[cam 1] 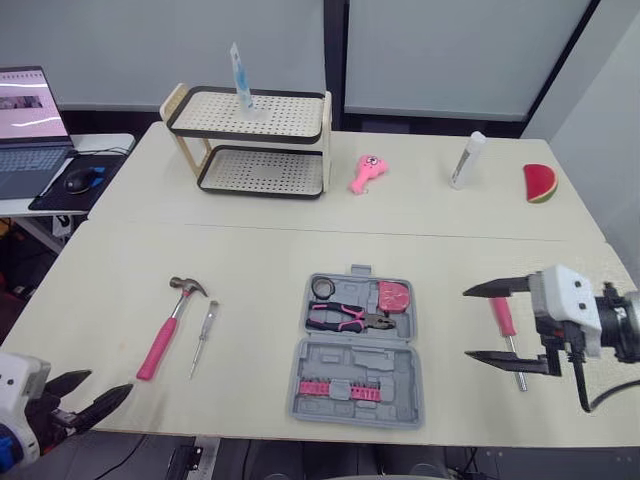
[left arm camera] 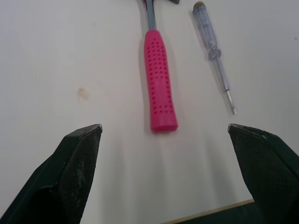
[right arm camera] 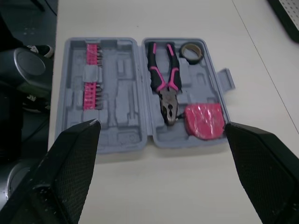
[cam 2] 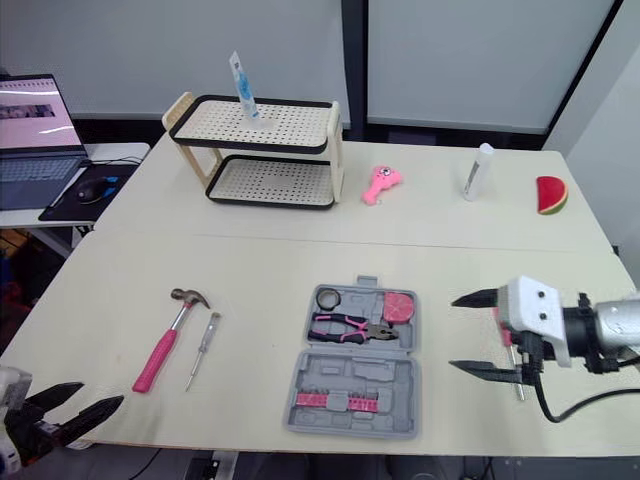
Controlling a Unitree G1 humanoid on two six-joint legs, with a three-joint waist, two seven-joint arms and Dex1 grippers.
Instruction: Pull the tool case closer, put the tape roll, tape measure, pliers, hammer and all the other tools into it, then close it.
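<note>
Tool case (cam 1: 352, 378) holds pliers (cam 1: 345, 318) already; at its 3 o'clock, the spread-open right gripper (cam 1: 466, 322) should next clamp what seems a screwdriver (cam 1: 503, 314).

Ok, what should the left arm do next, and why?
Probably ease the left gripper forward and down over the pink handle of the hammer. Its fingers are open, the handle lies just ahead between them, and the hammer is outside the tool case, where the pliers already sit.
</note>
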